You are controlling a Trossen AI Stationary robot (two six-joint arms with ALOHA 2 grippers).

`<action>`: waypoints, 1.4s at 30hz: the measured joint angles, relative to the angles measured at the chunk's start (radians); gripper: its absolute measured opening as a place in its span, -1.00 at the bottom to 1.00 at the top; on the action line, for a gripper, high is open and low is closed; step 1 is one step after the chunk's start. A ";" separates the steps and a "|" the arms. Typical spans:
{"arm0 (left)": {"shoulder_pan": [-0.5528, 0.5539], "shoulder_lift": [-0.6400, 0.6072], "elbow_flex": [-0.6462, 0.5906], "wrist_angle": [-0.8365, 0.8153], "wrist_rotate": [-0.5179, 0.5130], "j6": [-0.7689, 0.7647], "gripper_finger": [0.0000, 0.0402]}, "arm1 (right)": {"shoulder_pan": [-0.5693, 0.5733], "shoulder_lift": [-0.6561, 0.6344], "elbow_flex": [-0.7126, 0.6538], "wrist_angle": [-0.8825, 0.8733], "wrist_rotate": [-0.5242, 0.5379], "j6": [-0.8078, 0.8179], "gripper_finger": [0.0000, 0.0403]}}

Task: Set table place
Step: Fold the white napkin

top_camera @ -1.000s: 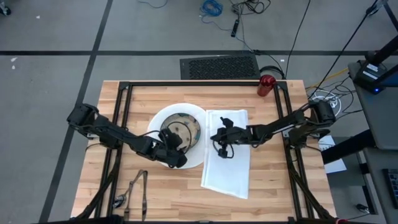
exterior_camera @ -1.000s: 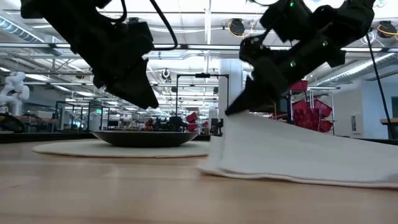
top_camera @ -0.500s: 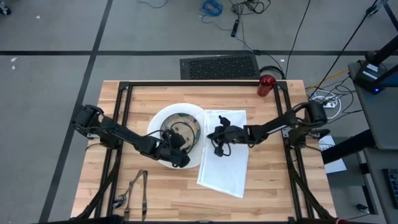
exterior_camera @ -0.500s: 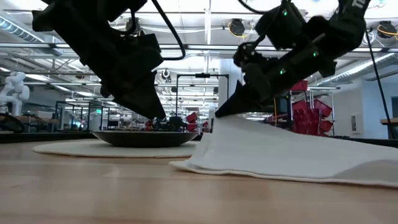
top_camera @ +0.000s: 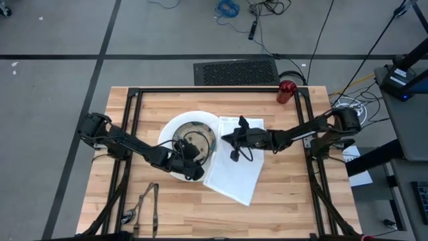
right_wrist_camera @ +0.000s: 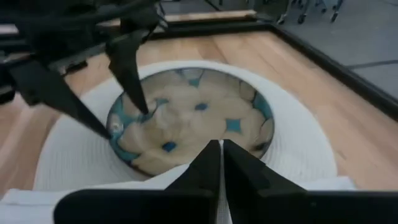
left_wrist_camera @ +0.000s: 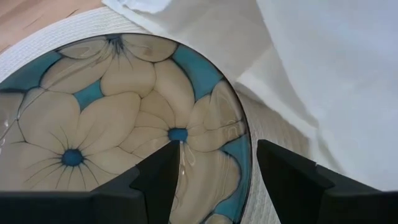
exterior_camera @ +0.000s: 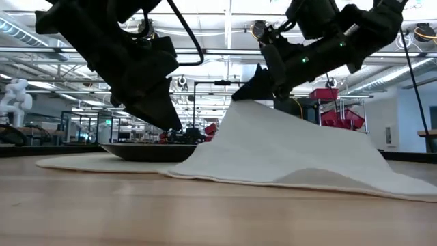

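Note:
A white plate (top_camera: 167,130) lies on the table (top_camera: 287,194) with a patterned beige-blue bowl (top_camera: 202,130) resting in it. My left gripper (top_camera: 189,155) is open over the bowl's near right side. One finger is inside the rim (left_wrist_camera: 244,149) and one is outside it; I cannot tell whether either touches. My right gripper (top_camera: 225,138) is shut on the white napkin (top_camera: 234,171) just right of the plate. The napkin's left edge lies over the plate's rim. My right gripper pinches the napkin near its left edge, toward the far end (exterior_camera: 239,109), between its two shut fingers. The fingers come from the table's right, slanting a little downward. The held spot is raised into a peak, and the cloth slopes down from it onto the table.
A small red cup (top_camera: 287,90) stands at the table's far right corner. Dark cutlery (top_camera: 144,204) lies near the front left edge. Black frame bars (top_camera: 134,120) run along the table's left, right and far sides.
My right gripper has moved up and toward the plate, tipping its fingers up, still shut on the napkin. The napkin has slid left with it. Its held part now stands higher in a tent, its near end has swung left, and its left edge has come onto the plate's rim.

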 joint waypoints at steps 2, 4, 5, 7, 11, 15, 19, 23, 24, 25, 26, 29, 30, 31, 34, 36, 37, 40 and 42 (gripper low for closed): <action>0.000 0.000 0.000 0.000 0.000 -0.002 0.00 | -0.008 0.002 0.000 -0.005 0.000 0.002 -1.00; 0.000 0.000 0.000 0.001 0.000 -0.002 0.00 | -0.017 0.025 0.000 -0.005 0.000 0.015 -1.00; 0.000 0.000 0.000 0.001 0.000 -0.002 0.00 | -0.020 0.039 0.000 -0.008 0.000 0.022 -1.00; 0.000 0.000 0.000 0.002 0.000 -0.002 0.00 | -0.023 0.079 0.000 0.009 -0.001 0.039 -1.00; 0.001 0.000 0.000 0.002 0.000 -0.001 0.00 | -0.022 0.168 0.000 0.079 -0.007 0.065 -1.00; 0.001 0.000 0.000 0.006 0.000 -0.001 0.00 | -0.022 0.244 0.001 0.151 -0.012 0.097 -1.00; 0.001 0.000 0.000 0.009 0.000 0.000 0.00 | -0.019 0.296 0.030 0.151 -0.015 0.100 -1.00; 0.000 0.000 0.000 0.010 0.000 0.000 0.00 | -0.011 0.318 0.074 0.119 -0.017 0.095 -1.00; 0.000 0.000 0.000 0.009 0.000 0.000 0.00 | -0.010 0.318 0.083 0.101 -0.016 0.094 -1.00; 0.000 0.000 0.000 0.010 0.000 0.000 0.00 | -0.010 0.316 0.093 0.077 -0.017 0.093 -0.99; 0.000 0.000 0.000 0.009 0.000 0.000 0.00 | -0.011 0.308 0.102 0.046 -0.017 0.093 -0.98; 0.000 0.000 0.000 0.008 0.003 0.000 0.00 | -0.013 0.273 0.136 -0.081 -0.019 0.084 -0.87; 0.000 0.000 0.000 0.005 0.004 0.000 0.00 | -0.013 0.260 0.148 -0.131 -0.019 0.082 -0.81; 0.000 0.000 0.000 0.007 0.005 0.000 0.00 | -0.013 0.246 0.163 -0.180 -0.026 0.081 -0.75; 0.000 0.000 0.000 0.008 0.006 0.000 0.00 | -0.020 0.200 0.207 -0.311 -0.032 0.069 -0.55; 0.000 0.000 0.000 0.009 0.006 0.000 0.00 | -0.037 0.170 0.239 -0.380 -0.035 0.032 -0.44; 0.000 0.000 0.000 0.012 0.006 0.000 0.00 | -0.053 0.157 0.249 -0.402 -0.035 0.006 -0.39; 0.000 0.000 0.000 0.010 0.007 0.000 0.00 | -0.120 0.138 0.268 -0.418 -0.035 -0.043 -0.30; 0.000 0.000 0.000 0.010 0.007 0.000 0.00 | -0.170 0.135 0.276 -0.414 -0.036 -0.058 -0.28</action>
